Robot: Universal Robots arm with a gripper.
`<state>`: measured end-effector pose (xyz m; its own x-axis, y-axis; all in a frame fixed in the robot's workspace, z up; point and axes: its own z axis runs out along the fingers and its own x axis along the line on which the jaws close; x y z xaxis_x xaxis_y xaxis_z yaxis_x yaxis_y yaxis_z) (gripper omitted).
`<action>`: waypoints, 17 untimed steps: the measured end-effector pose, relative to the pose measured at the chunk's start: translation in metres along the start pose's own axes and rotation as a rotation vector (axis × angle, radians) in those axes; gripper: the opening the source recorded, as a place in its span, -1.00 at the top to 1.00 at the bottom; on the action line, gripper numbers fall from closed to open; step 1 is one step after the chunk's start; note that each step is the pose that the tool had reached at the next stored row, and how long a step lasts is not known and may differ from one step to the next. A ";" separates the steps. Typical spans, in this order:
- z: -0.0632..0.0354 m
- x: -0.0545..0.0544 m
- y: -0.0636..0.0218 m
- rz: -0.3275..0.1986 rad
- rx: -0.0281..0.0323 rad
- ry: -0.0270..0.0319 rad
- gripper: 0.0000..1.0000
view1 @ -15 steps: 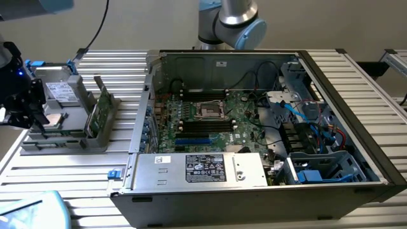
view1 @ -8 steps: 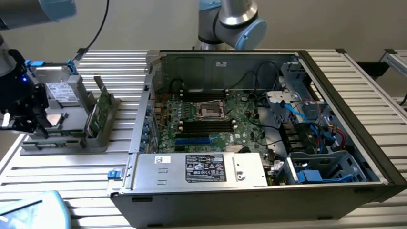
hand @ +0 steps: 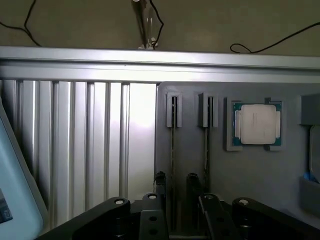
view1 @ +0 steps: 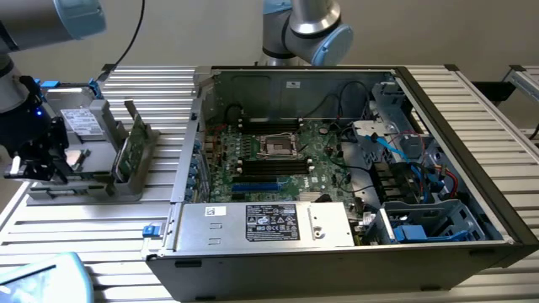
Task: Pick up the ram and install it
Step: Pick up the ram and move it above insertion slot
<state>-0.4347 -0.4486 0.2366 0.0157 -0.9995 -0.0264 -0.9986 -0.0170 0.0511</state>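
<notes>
Gripper (hand: 176, 181) spread astride the ram (hand: 172, 142) in the grey holder (hand: 250, 190).
You have a visible gap each side; neighbouring stick (hand: 206, 145) stands just beside.

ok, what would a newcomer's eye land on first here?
The open computer case, motherboard bared, takes the middle and the exterior view's right. On the exterior view's left the gripper hangs over a grey holder with the ram standing upright in it; the wrist view shows a silver processor lying in the same holder.
</notes>
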 end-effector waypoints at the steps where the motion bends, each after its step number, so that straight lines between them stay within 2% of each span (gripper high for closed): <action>1: 0.0018 0.000 -0.0003 0.000 0.0000 -0.0001 0.38; 8: 0.0144 0.000 -0.0052 0.000 0.0000 -0.0002 0.38; 17: 0.0307 0.000 -0.0061 0.000 0.0000 -0.0007 0.38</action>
<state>-0.4302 -0.4482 0.2056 0.0160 -0.9995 -0.0271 -0.9985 -0.0174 0.0510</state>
